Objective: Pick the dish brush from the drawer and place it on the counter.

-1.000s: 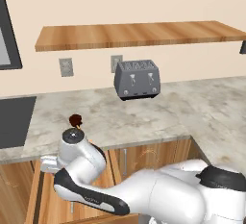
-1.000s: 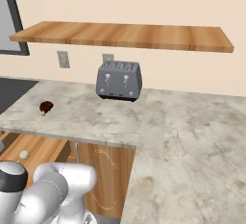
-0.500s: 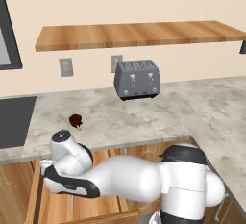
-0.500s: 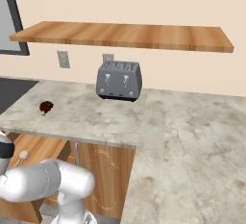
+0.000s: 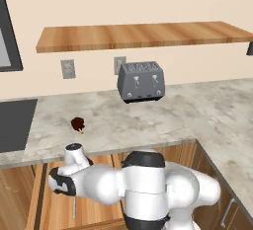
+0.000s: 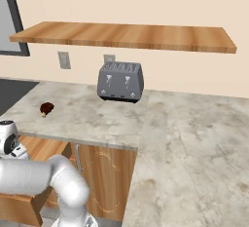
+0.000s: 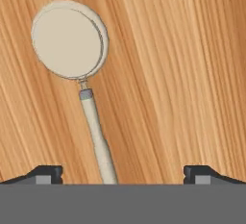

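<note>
1. Spanning the scene, the desk is a beige-grey marbled worktop that runs left to right under a wooden wall shelf and turns toward the near right.
2. Standing at the far side of the desk, a grey toaster sits below the shelf; no writing on it can be read.
3. Pulled out below the desk's near edge at the left, the drawer shows its light-wood floor, and the white arm bends down into it.
4. Lying flat on the drawer floor, the dish brush has its long axis running away from the hand in the hand view, with the round whitish head at the far end and tilted a little to the left, and the cream handle coming back toward the camera.
5. Spread wide, the gripper has one dark fingertip on each side of the handle's near end; the handle passes between them, nearer the left one, touching neither.
6. Resting on the desk's left part, a small dark brown round thing with a short stick is well apart from the toaster.
</note>
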Available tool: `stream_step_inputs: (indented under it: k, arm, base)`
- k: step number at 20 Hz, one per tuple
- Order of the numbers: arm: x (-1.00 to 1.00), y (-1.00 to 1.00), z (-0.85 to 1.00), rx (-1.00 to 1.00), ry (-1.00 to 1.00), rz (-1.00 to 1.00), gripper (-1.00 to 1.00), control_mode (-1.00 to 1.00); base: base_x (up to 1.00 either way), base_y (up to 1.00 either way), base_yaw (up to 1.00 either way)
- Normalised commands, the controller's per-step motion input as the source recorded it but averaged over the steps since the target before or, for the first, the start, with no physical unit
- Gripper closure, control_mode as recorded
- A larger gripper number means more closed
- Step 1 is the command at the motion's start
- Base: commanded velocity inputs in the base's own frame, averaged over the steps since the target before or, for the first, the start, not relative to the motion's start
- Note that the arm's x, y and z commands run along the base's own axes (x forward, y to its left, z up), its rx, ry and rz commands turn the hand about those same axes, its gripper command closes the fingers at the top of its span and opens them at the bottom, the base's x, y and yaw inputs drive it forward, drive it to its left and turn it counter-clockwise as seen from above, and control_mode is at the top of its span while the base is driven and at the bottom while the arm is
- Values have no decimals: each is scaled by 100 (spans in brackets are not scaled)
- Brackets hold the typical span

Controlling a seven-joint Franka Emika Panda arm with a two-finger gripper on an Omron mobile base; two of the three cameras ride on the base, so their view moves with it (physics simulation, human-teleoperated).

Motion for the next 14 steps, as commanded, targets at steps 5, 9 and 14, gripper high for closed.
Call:
stream_step_inputs:
  k: [5,9,14]
  arm:
    - [3,23,-81,-8,3,0,-100,-100]
    - [-7,26,-65,-3,0,0,-100,-100]
    - [-57,-1,-98,-8,2,0,100,-100]
  base:
    - [0,0,0]
    - [0,0,0]
    - [0,0,0]
